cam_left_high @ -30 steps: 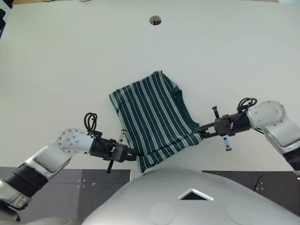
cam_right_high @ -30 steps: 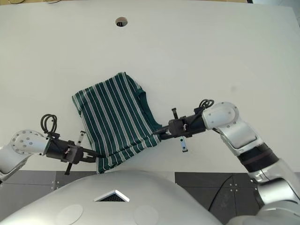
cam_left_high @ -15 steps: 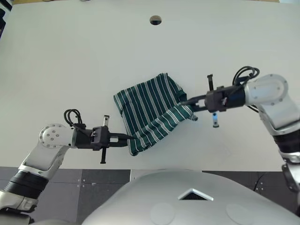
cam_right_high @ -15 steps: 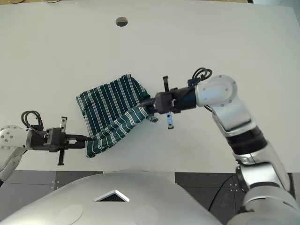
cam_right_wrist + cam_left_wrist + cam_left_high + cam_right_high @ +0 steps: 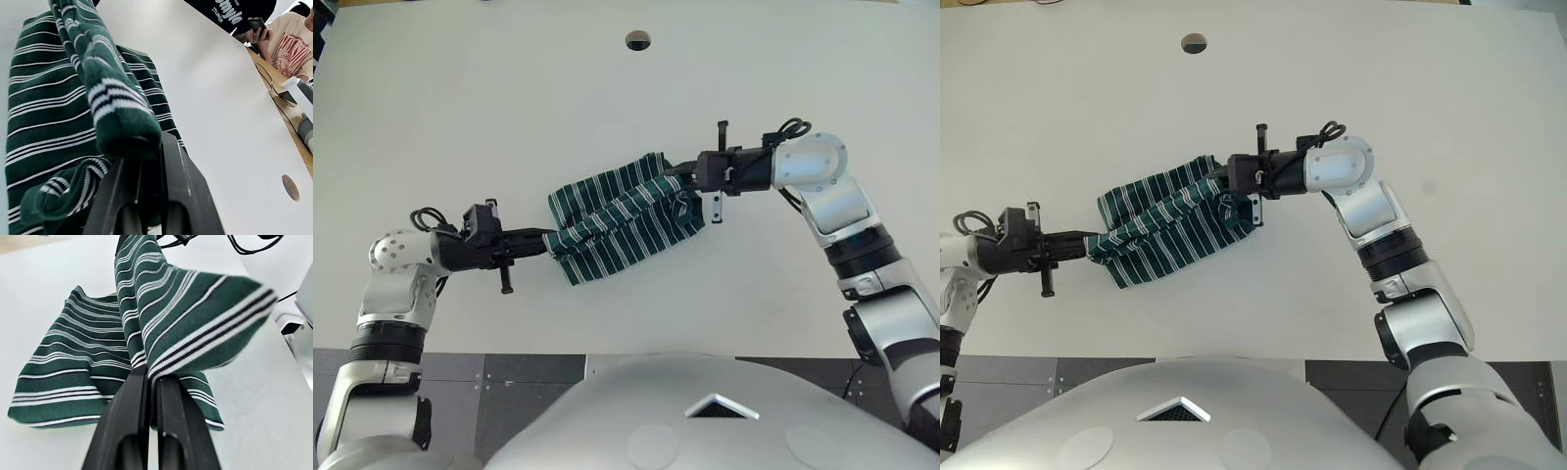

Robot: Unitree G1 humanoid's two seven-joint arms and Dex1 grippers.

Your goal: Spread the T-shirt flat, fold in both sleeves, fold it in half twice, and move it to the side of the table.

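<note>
Folding in progress: left gripper (image 5: 546, 246) and right gripper (image 5: 678, 175) each pinch a corner of the striped T-shirt (image 5: 622, 217), jaws clenched on cloth. To fold cleanly, both should probably carry the lifted edge across at equal height and lay it square on the far edge. T-shirt stretches between the two grippers, sagging onto the white table (image 5: 607, 98) beneath them.

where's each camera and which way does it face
Left eye: on the head, facing forward and down at the table and striped T-shirt; both arms show.
Right eye: beside it, same scene.
Left wrist: on that wrist, looking along the left jaws, shut on the T-shirt.
Right wrist: likewise along the right jaws, also shut on it.
All share the T-shirt.
</note>
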